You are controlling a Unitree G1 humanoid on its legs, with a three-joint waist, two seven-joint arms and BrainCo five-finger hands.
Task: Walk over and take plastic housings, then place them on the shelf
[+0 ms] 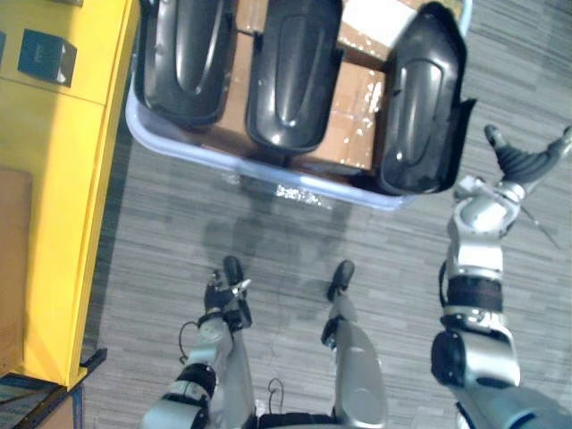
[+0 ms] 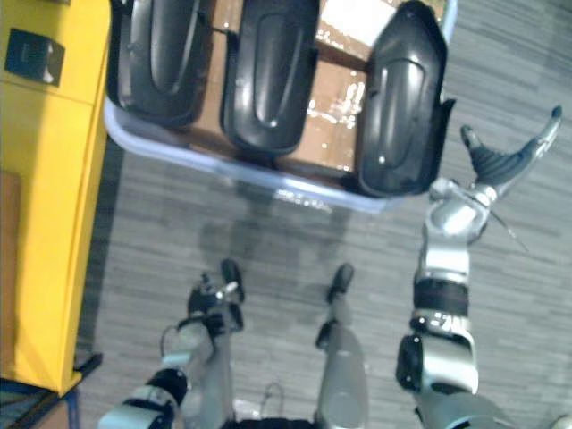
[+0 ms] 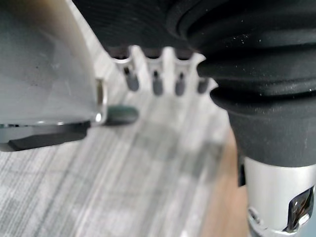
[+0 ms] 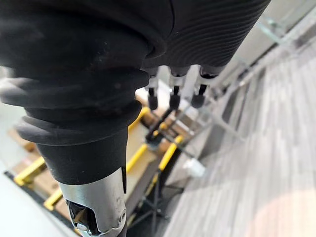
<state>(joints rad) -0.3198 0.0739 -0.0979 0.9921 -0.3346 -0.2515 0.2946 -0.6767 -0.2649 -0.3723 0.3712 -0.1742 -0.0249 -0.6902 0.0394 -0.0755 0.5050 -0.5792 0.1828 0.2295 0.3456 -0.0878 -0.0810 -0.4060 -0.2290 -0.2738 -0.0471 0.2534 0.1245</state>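
Since neither hand holds anything, I'm at the reach. Three black plastic housings stand side by side in the light-blue bin ahead, yellow unit to my left. My right hand is raised just beside the right housing, fingers straight and spread, not touching. My left hand hangs low, fingers relaxed, empty. I'd step closer, bring the left hand to that housing's other flank, squeeze both sides evenly, and lift straight up past the rim.

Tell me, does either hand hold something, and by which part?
Nothing is held. The right hand is open beside the rightmost housing, not touching it; the left hand is open too.
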